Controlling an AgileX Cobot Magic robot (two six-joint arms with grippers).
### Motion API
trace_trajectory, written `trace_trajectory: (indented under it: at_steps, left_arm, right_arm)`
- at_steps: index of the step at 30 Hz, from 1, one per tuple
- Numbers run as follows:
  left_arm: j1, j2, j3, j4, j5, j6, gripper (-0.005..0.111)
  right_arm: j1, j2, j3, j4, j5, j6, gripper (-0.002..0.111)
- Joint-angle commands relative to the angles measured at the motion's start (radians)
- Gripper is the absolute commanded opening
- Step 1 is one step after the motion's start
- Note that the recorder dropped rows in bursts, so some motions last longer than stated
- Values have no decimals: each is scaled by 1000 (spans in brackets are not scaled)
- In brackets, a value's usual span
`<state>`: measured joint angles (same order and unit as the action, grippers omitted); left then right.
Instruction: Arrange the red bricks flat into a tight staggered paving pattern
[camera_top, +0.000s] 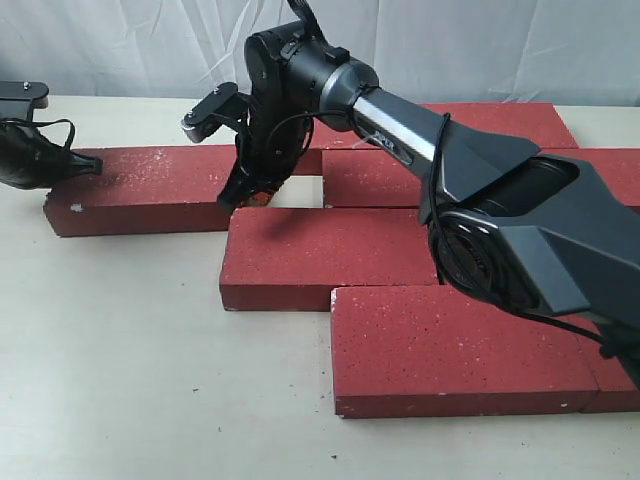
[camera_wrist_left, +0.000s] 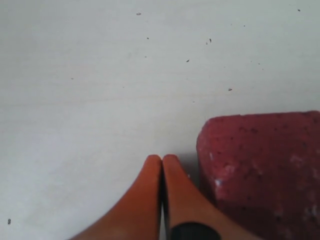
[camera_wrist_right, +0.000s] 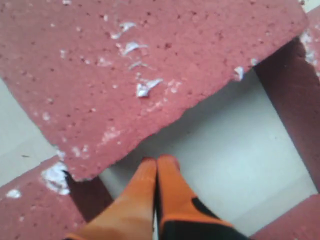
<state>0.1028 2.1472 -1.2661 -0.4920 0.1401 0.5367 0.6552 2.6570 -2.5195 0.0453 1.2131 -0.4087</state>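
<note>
Several red bricks lie flat on the table: one at the left (camera_top: 150, 185), one in the middle (camera_top: 330, 255), one in front (camera_top: 460, 350), and others behind at the right (camera_top: 400, 175). My right gripper (camera_top: 240, 195) reaches across and stands shut with nothing in it, its tips (camera_wrist_right: 159, 161) down in the gap at the left brick's (camera_wrist_right: 150, 65) right end. My left gripper (camera_top: 92, 165) is shut and empty at that same brick's left end. Its fingertips (camera_wrist_left: 161, 159) sit on the table beside the brick's chipped corner (camera_wrist_left: 265, 170).
The right arm (camera_top: 480, 200) stretches over the right-hand bricks and hides part of them. A strip of bare table (camera_wrist_right: 235, 150) shows between the left brick and its neighbours. Pale tabletop (camera_top: 130, 350) spreads out in front at the left. A white curtain hangs behind.
</note>
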Motion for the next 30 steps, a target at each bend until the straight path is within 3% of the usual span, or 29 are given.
trace_trajectory:
  at_steps: [1,6,12,30]
  left_arm:
    - [-15,-8,-1,-1,18,-9,0]
    - [16,-8,-1,-35,9,-9,0]
    - [26,-8,-1,-43,-2,-13,0]
    - [26,-8,-1,-58,-4,-13,0]
  right_arm:
    - [-2,-18,2,-70,-62,35,-1]
    - [-7,13,2,-156,-189,169,-1]
    - [-7,38,2,-119,-250,228,-1]
    - [3,1,2,1,-165,165,-1]
